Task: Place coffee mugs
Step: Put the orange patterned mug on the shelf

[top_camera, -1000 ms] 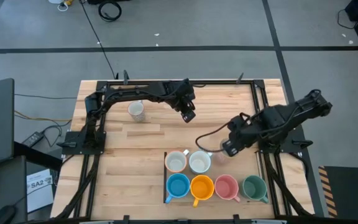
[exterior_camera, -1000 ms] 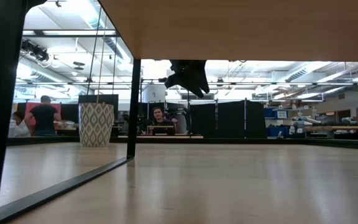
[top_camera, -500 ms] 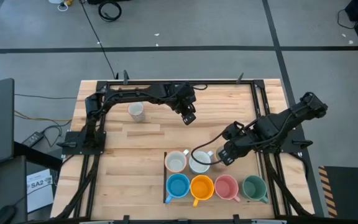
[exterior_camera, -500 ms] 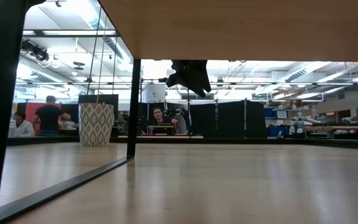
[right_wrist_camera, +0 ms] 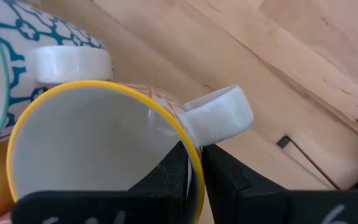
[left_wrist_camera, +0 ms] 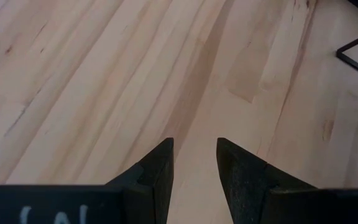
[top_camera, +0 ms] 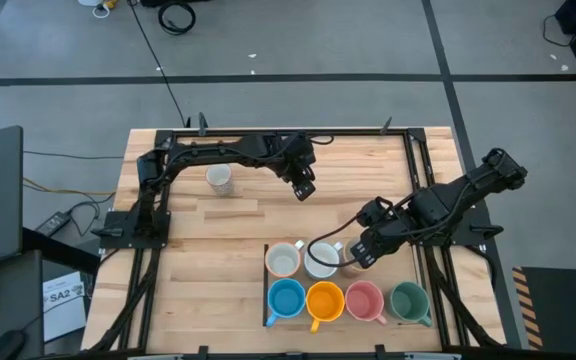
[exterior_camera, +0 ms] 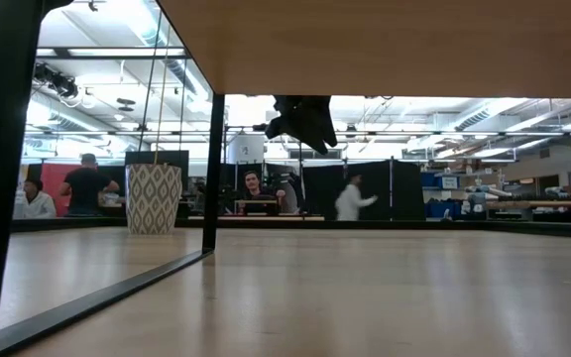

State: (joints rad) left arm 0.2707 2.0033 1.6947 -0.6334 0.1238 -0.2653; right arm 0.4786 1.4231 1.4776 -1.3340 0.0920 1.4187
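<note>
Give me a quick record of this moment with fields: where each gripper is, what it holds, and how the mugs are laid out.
left gripper: over bare wood at the table's far middle, fingers slightly apart, holding nothing
right gripper: shut on the rim of the yellow-rimmed mug, beside the patterned mug
front row: blue mug, orange mug, pink mug, green mug
second row: cream mug, then the patterned mug
apart: lone white mug near the left arm's side
table: light wood

Right hand (top_camera: 353, 254) clamped, left hand (top_camera: 305, 189) parted.
</note>
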